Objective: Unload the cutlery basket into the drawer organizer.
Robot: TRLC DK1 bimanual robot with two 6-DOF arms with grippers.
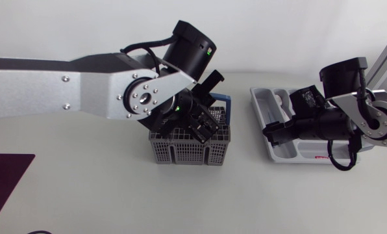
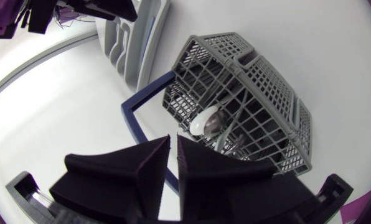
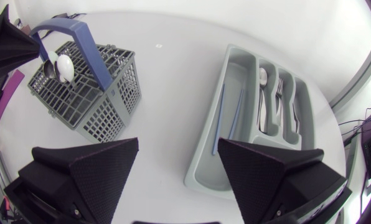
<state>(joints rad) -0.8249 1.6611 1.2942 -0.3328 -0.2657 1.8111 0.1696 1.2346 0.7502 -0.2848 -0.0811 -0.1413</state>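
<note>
The grey plastic mesh cutlery basket with a blue handle (image 1: 190, 149) stands on the white tabletop (image 1: 83, 195) holding a shiny metal spoon (image 2: 205, 120), left jaws nearly pressed together, empty, just above it; right jaws spread wide above the pale grey drawer organizer tray (image 1: 263, 104)

left hand (image 1: 205, 129) above grey cutlery basket (image 1: 188, 152), right hand (image 1: 275, 132) over grey drawer organizer (image 1: 262, 97)
</note>
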